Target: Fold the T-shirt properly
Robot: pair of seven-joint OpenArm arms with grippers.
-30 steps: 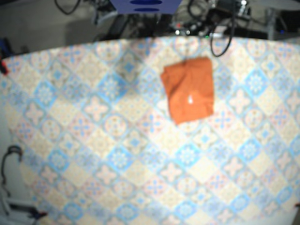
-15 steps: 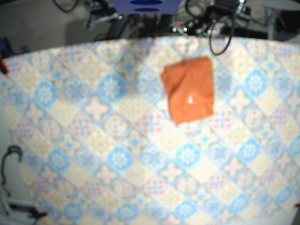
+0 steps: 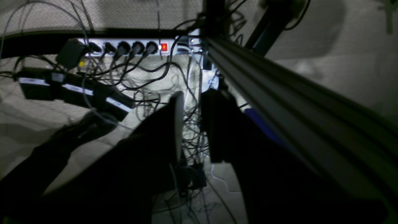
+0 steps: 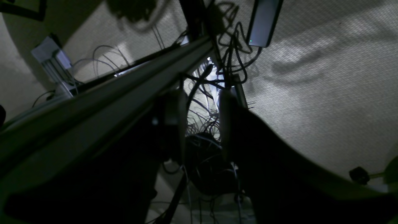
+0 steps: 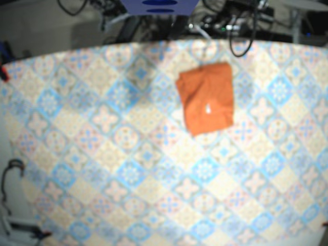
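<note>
The orange T-shirt [image 5: 206, 98] lies folded into a compact rectangle on the patterned tablecloth [image 5: 128, 169], right of centre toward the far edge. Neither gripper is over the table in the base view. In the left wrist view my left gripper [image 3: 192, 124] hangs off the table, its dark fingers [image 3: 175, 124] slightly apart with only floor cables behind them. My right gripper [image 4: 200, 124] in the right wrist view is likewise open and holds nothing. The shirt appears in neither wrist view.
A metal frame rail [image 3: 279, 93] runs diagonally beside the left gripper, and a similar rail [image 4: 124, 93] beside the right. A power strip [image 3: 124, 48] and tangled cables [image 3: 192, 149] lie on the floor below. Equipment and cables [image 5: 236, 20] crowd the far table edge.
The shirt has not moved. Only the dark cables and arm parts beyond the far table edge have shifted slightly.
</note>
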